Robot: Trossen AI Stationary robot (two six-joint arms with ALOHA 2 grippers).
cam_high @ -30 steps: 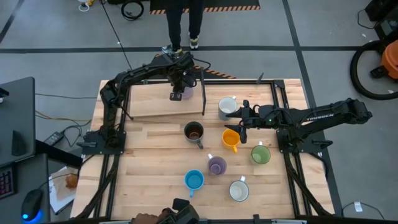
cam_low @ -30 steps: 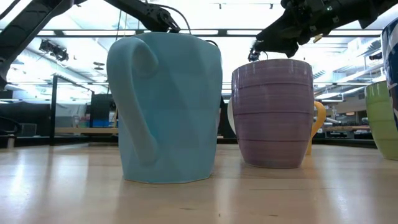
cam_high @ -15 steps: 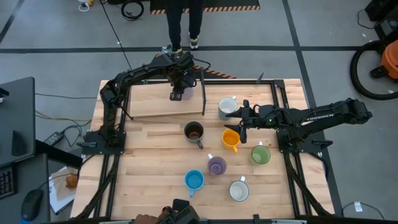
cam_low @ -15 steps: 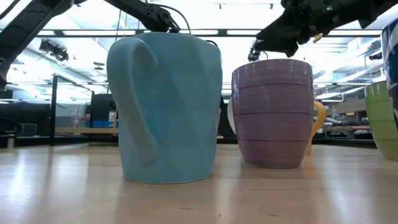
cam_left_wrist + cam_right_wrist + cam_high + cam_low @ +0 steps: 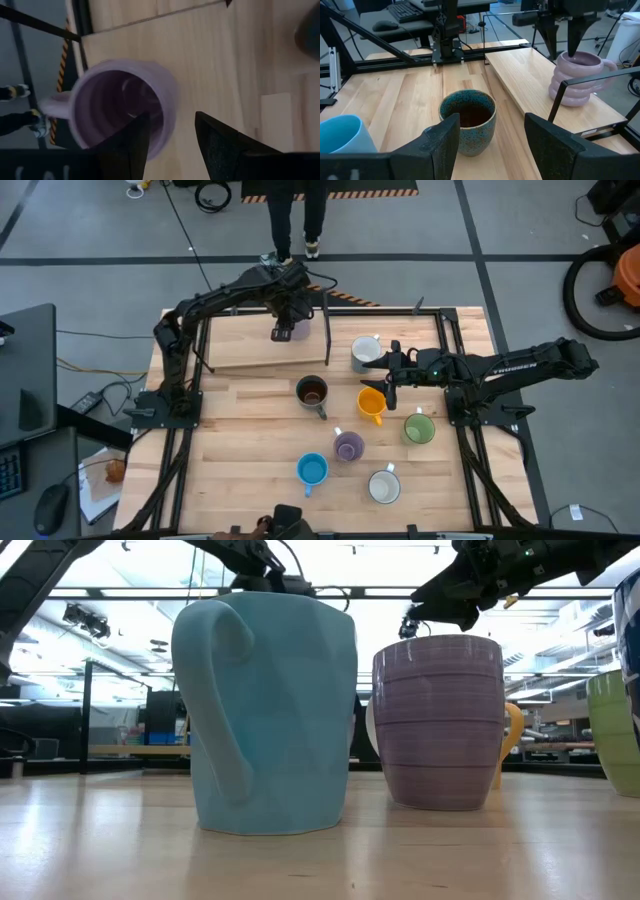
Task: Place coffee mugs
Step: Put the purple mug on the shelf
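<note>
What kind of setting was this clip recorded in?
Most likely a robotics lab or workshop: a wooden table in a black frame carries two arms, cables trail across the grey floor, and a desk with a keyboard shows behind.

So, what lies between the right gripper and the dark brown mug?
Only bare wooden table; the right wrist view shows nothing between the open right gripper and the dark brown mug.

A person's legs point(image 5: 296, 220) stand beyond the table; an orange vacuum point(image 5: 628, 275), perhaps, sits far right.
</note>
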